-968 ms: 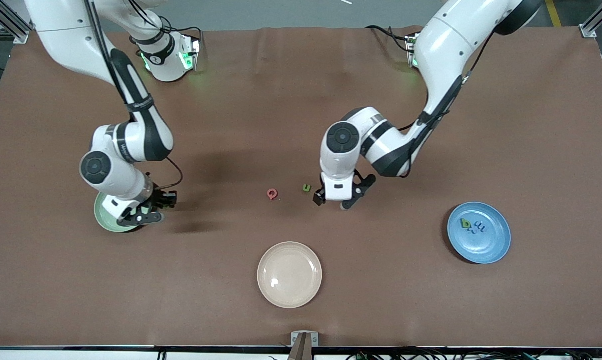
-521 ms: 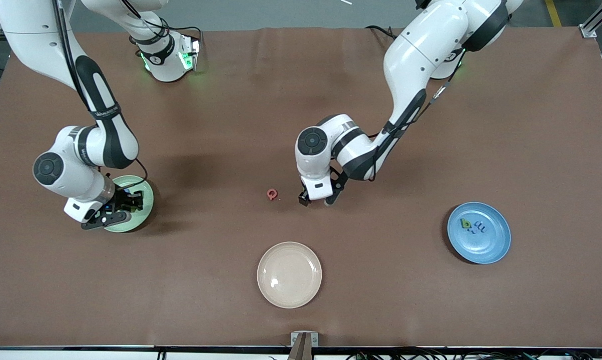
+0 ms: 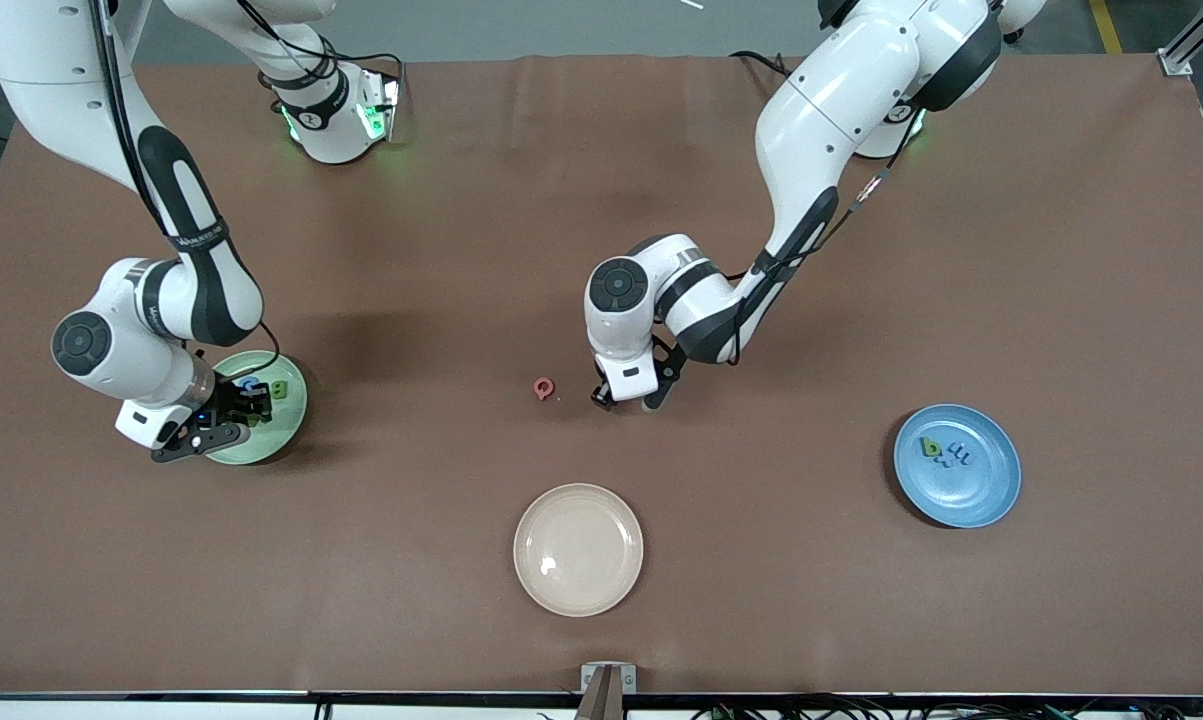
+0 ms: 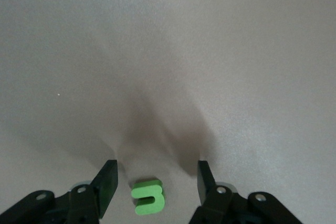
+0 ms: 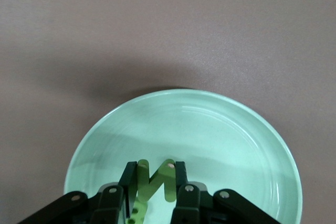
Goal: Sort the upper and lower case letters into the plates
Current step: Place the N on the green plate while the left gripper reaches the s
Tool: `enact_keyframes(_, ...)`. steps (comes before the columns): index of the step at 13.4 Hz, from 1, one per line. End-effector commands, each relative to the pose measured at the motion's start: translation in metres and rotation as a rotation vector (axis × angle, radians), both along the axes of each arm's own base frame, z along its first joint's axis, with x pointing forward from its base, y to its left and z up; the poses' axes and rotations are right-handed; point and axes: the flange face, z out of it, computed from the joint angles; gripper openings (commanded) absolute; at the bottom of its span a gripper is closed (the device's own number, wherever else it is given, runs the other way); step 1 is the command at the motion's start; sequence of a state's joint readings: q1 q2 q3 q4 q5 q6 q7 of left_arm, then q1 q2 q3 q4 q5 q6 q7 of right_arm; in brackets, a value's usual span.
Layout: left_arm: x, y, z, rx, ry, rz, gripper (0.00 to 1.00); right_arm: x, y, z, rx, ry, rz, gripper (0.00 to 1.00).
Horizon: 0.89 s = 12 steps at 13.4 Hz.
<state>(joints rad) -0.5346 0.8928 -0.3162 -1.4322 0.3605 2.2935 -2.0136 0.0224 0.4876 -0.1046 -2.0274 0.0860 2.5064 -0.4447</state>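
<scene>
Mint plate (image 3: 291, 425) w/ green B (image 3: 279, 390), right claw (image 5: 152, 182) clamping green N (image 5: 154, 179) above it, left claw (image 4: 155, 182) open astride green u (image 4: 148, 198).

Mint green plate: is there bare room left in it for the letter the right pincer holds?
Yes. The round pale mint green plate is bare below the right pincer, shut on the green N; its crowded part is toward the right arm's base, where a green letter lies.

a wide brown counter (image 3: 1061, 250) fills the view under even light. grey floor (image 3: 561, 25) shows along its top edge, with aluminium frame posts (image 3: 1196, 40) at the corners.
</scene>
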Motion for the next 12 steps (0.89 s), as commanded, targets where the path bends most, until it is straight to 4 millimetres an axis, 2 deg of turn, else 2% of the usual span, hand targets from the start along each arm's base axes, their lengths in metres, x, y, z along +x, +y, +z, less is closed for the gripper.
enact_keyframes(1, -0.002, -0.012, 0.003, -0.009, -0.018, 0.024, 0.69, 0.006, -0.005, -0.013, -0.008, -0.011, 0.043, 0.24)
enact_keyframes(3, -0.002, -0.012, 0.003, -0.013, -0.012, 0.029, 0.69, 0.005, -0.006, -0.016, -0.007, -0.007, 0.052, 0.24)
enact_keyframes(6, -0.003, -0.013, 0.002, -0.013, -0.009, 0.029, 0.63, 0.005, -0.006, -0.018, -0.007, -0.01, 0.05, 0.27)
enact_keyframes(7, -0.009, -0.018, 0.002, -0.013, -0.009, 0.018, 0.62, 0.005, -0.005, -0.018, -0.007, -0.008, 0.052, 0.38)
enact_keyframes(8, -0.009, -0.018, 0.0, -0.012, -0.005, 0.019, 0.61, 0.005, -0.003, -0.019, -0.006, -0.005, 0.055, 0.64)
enact_keyframes(9, -0.01, -0.017, -0.004, -0.009, 0.0, 0.019, 0.6, 0.005, -0.002, -0.017, -0.006, -0.001, 0.056, 0.84)
enact_keyframes(10, -0.011, -0.017, -0.005, -0.008, 0.001, 0.017, 0.6, 0.006, 0.002, -0.009, -0.005, -0.008, 0.054, 0.96)
enact_keyframes(12, -0.011, -0.017, -0.005, -0.007, 0.0, 0.016, 0.58, 0.008, 0.017, 0.03, 0.004, -0.008, 0.069, 0.98)
